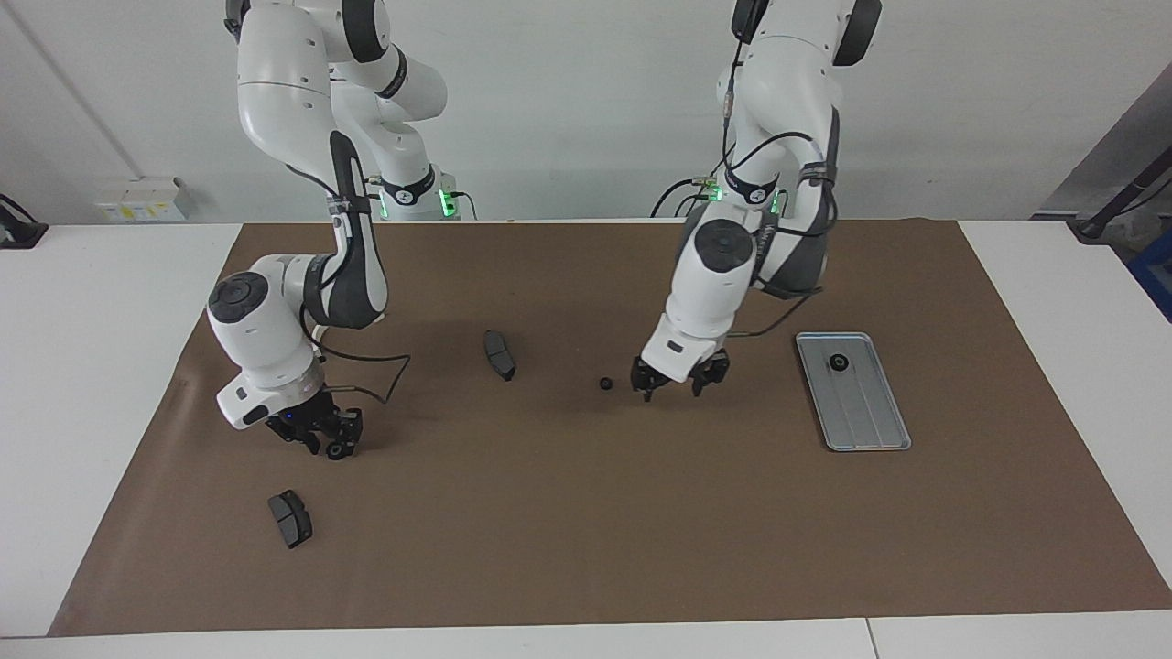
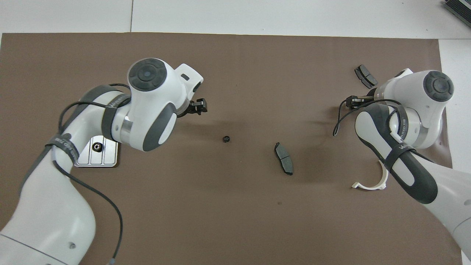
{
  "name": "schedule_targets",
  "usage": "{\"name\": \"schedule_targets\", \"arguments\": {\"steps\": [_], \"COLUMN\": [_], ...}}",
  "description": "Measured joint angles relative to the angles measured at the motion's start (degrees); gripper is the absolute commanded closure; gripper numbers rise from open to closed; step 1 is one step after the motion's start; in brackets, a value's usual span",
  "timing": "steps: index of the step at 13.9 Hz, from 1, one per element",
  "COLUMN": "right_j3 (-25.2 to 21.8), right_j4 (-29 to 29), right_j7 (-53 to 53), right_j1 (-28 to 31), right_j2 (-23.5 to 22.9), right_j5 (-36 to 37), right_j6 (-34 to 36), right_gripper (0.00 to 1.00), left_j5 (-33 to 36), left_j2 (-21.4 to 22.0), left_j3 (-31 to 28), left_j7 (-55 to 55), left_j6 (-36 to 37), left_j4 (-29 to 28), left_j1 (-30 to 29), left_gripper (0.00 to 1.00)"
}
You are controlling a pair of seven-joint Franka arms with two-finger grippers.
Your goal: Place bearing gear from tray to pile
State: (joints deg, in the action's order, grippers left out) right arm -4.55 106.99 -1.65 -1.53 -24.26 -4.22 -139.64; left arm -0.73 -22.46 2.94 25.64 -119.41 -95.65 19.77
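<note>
Working from the right arm's end of the desk toward the left arm's end, you had the right gripper [image 1: 328, 437] waiting low over the brown mat [image 1: 586, 549], its fingers parted. A dark brake pad [image 1: 290, 518] lay close by, nearer the desk edge farthest from the robots. The white half-ring bracket [image 2: 371, 182] lay under the right arm, around the middle of the mat's depth. A second brake pad [image 1: 500, 354] lay toward the middle of the mat. Next came one small black gear [image 1: 605, 383], alone on the mat near the centre. Just beside it, you held the left gripper [image 1: 676, 378] low above the mat, fingers spread apart and holding nothing. Toward the left arm's end lay the tray [image 1: 865, 416], with another gear [image 1: 839, 363] resting in its end nearest the robots.
</note>
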Motion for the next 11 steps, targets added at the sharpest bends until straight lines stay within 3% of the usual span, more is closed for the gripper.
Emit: {"name": "schedule_targets", "arguments": {"steps": [2, 5, 11], "right_j3": [0.62, 1.11, 1.38], "right_j4": [-0.65, -2.63, -5.26], "right_j7": [0.10, 7.55, 29.15], "right_j1": [-1.15, -7.39, -24.79], "right_j2": [2.14, 5.50, 5.45], "right_j5": [-0.06, -0.22, -0.21], "right_j6": [2.49, 9.22, 11.76], "right_gripper": [0.00, 0.00, 0.00], "left_j5": [0.00, 0.00, 0.00], "left_j2": [1.56, 2.92, 9.50], "left_j3": [-0.04, -0.06, -0.02], "left_j7": [-7.24, -18.23, -27.51], "left_j6": [3.43, 6.47, 2.24], "left_j4": [-0.03, -1.58, -14.27], "left_j1": [-6.06, -12.49, -18.12], "left_gripper": [0.14, 0.18, 0.18]}}
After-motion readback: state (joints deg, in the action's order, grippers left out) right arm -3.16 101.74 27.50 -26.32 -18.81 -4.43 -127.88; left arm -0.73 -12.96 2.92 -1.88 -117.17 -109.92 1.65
